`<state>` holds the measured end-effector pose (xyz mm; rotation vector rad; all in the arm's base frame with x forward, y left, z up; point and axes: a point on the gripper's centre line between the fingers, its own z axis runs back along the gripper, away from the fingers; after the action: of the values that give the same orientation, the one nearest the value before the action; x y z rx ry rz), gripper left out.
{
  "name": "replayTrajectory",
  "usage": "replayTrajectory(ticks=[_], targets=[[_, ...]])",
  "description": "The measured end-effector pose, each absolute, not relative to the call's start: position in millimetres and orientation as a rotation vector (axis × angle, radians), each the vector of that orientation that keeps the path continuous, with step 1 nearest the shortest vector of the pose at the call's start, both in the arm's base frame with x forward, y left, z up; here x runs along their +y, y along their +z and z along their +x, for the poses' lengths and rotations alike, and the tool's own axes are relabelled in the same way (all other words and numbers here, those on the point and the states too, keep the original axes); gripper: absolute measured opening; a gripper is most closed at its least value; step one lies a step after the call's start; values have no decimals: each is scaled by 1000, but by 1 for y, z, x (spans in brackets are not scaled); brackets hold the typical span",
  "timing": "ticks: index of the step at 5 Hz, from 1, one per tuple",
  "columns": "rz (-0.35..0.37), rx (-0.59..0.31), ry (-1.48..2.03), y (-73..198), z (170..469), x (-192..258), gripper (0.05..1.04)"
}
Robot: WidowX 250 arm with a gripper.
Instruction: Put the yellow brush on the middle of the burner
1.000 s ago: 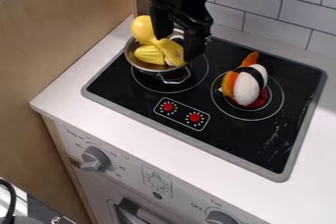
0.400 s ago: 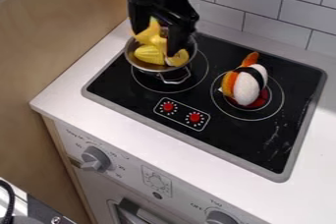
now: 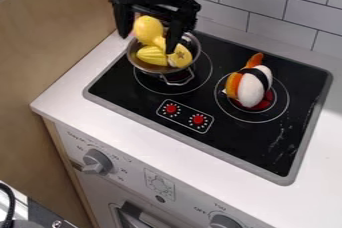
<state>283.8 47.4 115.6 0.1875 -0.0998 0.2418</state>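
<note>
The gripper (image 3: 147,44) is hanging released, spreading around the yellow brush (image 3: 148,28); the brush is leaning in the metal pot (image 3: 137,65), its lower end blurring among yellow pieces (image 3: 151,56); one finger is hiding some rim.

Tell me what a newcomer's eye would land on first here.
Likely the bright yellow pieces in the metal pot, by the burner at the picture's left, with the black gripper open over them. Next would come the white sushi toy with its black band, at the burner on the picture's right. The two red dials also pop against the black stovetop.
</note>
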Motion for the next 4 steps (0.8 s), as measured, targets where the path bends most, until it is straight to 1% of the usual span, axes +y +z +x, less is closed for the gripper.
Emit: replayTrajectory(ticks=[1, 2, 3, 4], targets=[[83, -134, 389, 112, 274, 55, 1000], [-20, -201, 542, 104, 277, 60, 1000], [-20, -293, 677, 106, 292, 62, 1000], [34, -305, 720, 111, 301, 65, 1000]])
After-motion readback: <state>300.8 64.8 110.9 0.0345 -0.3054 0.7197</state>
